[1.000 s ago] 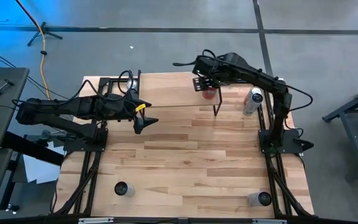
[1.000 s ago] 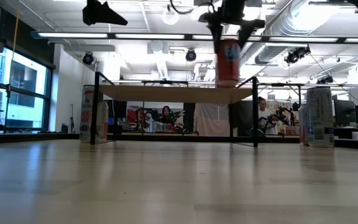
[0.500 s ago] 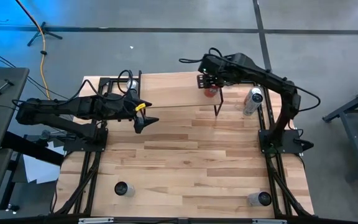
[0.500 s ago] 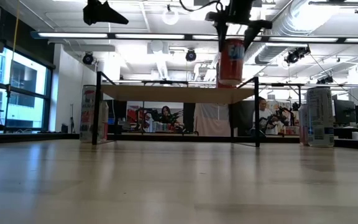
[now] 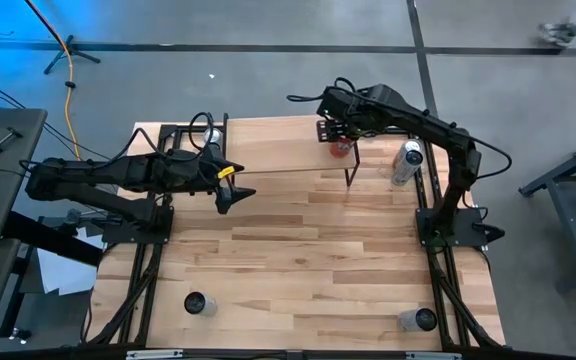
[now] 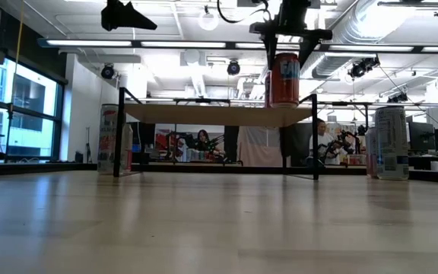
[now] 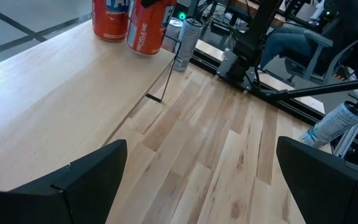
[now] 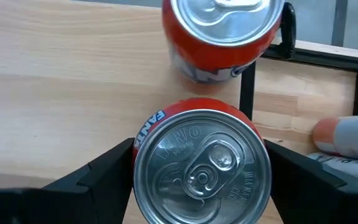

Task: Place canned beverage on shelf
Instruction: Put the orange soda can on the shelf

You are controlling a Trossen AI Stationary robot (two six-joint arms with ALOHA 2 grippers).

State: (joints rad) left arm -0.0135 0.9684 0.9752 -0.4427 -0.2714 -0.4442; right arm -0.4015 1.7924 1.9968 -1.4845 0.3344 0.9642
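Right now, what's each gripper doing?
Left gripper: open, empty, hovering over the table.
Right gripper: around the orange can on the shelf; grip cannot be told.

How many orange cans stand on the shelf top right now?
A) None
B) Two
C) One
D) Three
B: the right wrist view shows one orange can between the right gripper's fingers and a second can just beyond it, both upright on the shelf; the left wrist view shows the same pair side by side.
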